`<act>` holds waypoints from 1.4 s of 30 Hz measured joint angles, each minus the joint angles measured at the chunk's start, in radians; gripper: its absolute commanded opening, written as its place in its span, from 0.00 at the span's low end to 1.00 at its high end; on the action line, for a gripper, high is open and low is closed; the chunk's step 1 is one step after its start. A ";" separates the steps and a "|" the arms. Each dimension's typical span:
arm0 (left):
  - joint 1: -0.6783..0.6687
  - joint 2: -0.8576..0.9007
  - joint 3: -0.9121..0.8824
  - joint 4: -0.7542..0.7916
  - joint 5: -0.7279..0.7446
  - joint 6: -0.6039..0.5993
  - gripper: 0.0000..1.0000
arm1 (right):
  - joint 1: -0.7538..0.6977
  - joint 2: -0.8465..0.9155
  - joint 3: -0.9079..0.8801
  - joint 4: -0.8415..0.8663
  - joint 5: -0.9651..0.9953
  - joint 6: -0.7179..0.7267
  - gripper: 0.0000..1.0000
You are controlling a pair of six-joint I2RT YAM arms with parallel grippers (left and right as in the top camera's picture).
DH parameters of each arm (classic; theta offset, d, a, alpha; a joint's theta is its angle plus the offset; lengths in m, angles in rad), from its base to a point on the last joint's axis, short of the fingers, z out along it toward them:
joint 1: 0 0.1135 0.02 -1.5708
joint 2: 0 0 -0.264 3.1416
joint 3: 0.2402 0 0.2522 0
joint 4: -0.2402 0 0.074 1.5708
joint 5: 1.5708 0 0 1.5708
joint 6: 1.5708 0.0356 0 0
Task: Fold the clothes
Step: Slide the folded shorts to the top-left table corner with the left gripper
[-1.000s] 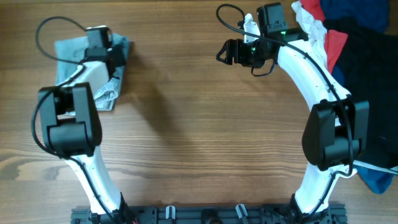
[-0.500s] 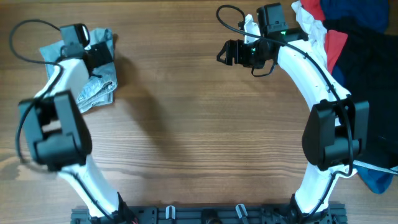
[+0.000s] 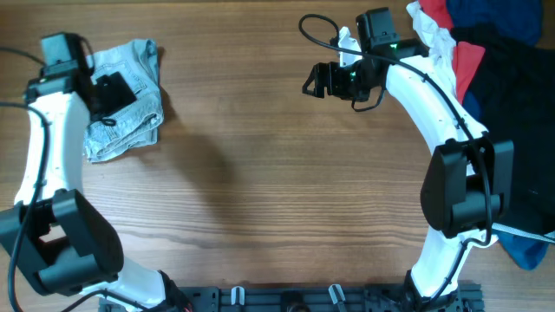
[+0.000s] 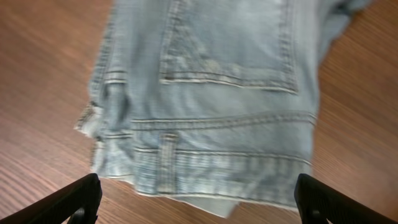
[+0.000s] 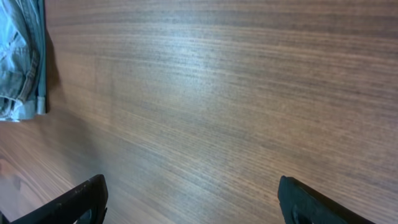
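Denim shorts (image 3: pixel 130 117) bunched upper left overhead; pocket stitching shown only by left wrist view.
Left gripper (image 3: pixel 108 91) is spread wide over them, right gripper (image 3: pixel 314 78) wide over table (image 3: pixel 260 173).

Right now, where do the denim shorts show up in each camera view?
Overhead: the shorts lie at the upper left of the table.
Left wrist: the shorts fill the top and middle of the picture.
Right wrist: the shorts show only as a sliver at the top left edge.
Shared landmark: the wood-grain table under the shorts.
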 measured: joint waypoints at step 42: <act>0.117 0.519 0.009 0.987 0.048 -0.031 0.33 | 0.000 0.000 0.000 0.044 0.016 -0.023 0.99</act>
